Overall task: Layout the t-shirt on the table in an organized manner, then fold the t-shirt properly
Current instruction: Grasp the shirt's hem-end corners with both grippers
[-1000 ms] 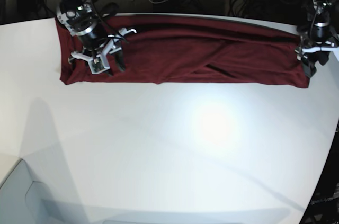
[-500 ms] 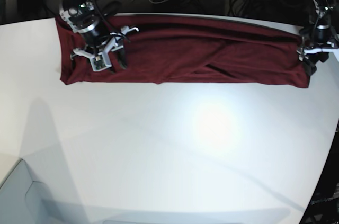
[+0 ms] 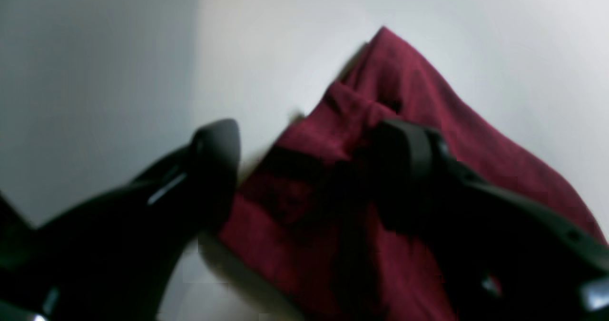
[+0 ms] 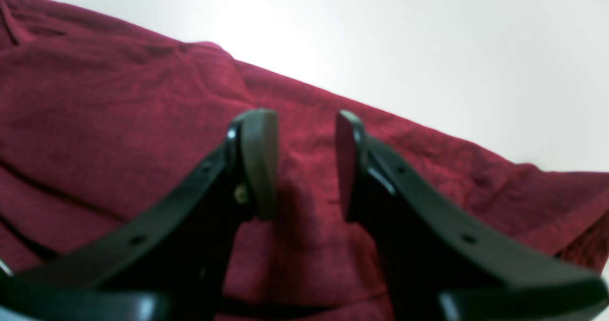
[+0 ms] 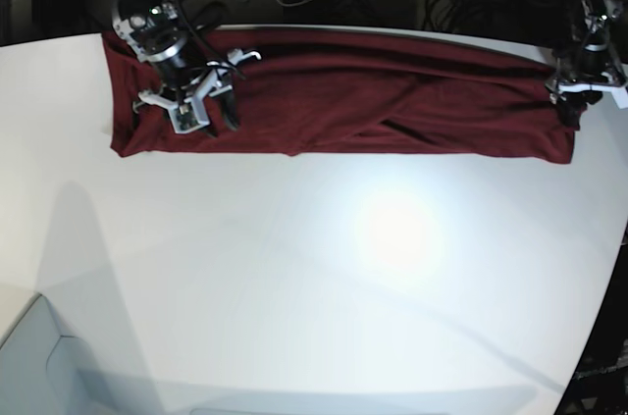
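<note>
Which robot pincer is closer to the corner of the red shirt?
Left. The left pincer straddles the end corner of the t-shirt, jaws apart. The right pincer hovers open above the cloth, inboard from its end.

No readable text, no labels, no brand marks, no numbers in any view

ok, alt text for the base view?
A dark red t-shirt lies folded into a long band along the far side of a white table. The right gripper hovers over one end, the left gripper at the opposite end.
</note>
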`<act>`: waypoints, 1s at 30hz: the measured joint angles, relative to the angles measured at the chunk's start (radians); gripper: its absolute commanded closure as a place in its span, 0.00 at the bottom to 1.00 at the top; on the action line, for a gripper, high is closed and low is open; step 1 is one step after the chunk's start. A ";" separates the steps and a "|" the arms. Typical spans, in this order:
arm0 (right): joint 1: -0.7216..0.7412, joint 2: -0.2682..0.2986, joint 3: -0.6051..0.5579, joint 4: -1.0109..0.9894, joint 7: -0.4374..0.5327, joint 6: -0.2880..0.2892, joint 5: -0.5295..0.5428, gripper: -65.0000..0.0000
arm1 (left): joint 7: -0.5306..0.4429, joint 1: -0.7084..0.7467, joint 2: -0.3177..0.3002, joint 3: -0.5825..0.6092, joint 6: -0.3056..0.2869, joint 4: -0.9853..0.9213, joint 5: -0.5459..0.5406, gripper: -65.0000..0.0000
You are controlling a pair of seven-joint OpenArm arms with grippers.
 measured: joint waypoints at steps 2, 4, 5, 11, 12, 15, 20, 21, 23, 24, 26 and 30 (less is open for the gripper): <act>0.000 0.000 0.000 0.000 -0.004 0.000 0.000 0.67 | -0.010 -0.003 -0.014 0.038 0.000 -0.006 0.000 0.34; 0.000 0.001 0.000 0.000 -0.002 0.000 0.000 0.67 | -0.010 -0.003 -0.038 0.087 -0.001 -0.006 0.000 0.34; -0.001 0.001 0.000 0.000 -0.002 0.000 0.000 0.67 | -0.011 -0.003 -0.045 0.107 -0.001 -0.006 0.000 0.34; -0.004 0.000 0.000 0.000 -0.004 0.000 0.000 0.67 | -0.028 -0.005 -0.046 0.135 -0.005 -0.006 -0.003 0.34; -0.004 0.000 0.000 0.000 -0.003 0.000 0.000 0.67 | -0.027 -0.005 -0.047 0.135 -0.005 -0.006 -0.003 0.34; -0.005 0.000 0.000 0.000 -0.004 0.000 0.000 0.67 | -0.014 -0.005 -0.066 0.142 -0.008 -0.006 0.046 0.34; -0.005 0.000 0.000 0.000 -0.004 0.000 0.000 0.67 | -0.033 -0.006 -0.057 0.139 -0.009 -0.011 0.174 0.36; -0.004 0.000 0.001 0.000 -0.004 0.000 0.000 0.67 | -0.051 -0.009 -0.048 0.135 -0.009 -0.019 0.186 0.40; 0.000 0.000 0.001 0.000 -0.003 0.000 0.000 0.67 | -0.069 -0.026 -0.041 0.133 -0.014 -0.041 0.202 0.51; 0.002 0.000 0.006 0.000 -0.002 0.000 0.000 0.67 | -0.070 -0.038 -0.042 0.133 -0.019 -0.056 0.210 0.58; 0.001 -0.001 0.027 0.001 0.000 0.000 0.000 0.67 | -0.082 -0.053 -0.043 0.130 -0.025 -0.081 0.208 0.70; -0.006 -0.005 0.069 0.042 -0.005 0.000 -0.001 0.67 | -0.087 -0.077 -0.043 0.134 -0.041 -0.105 0.208 1.00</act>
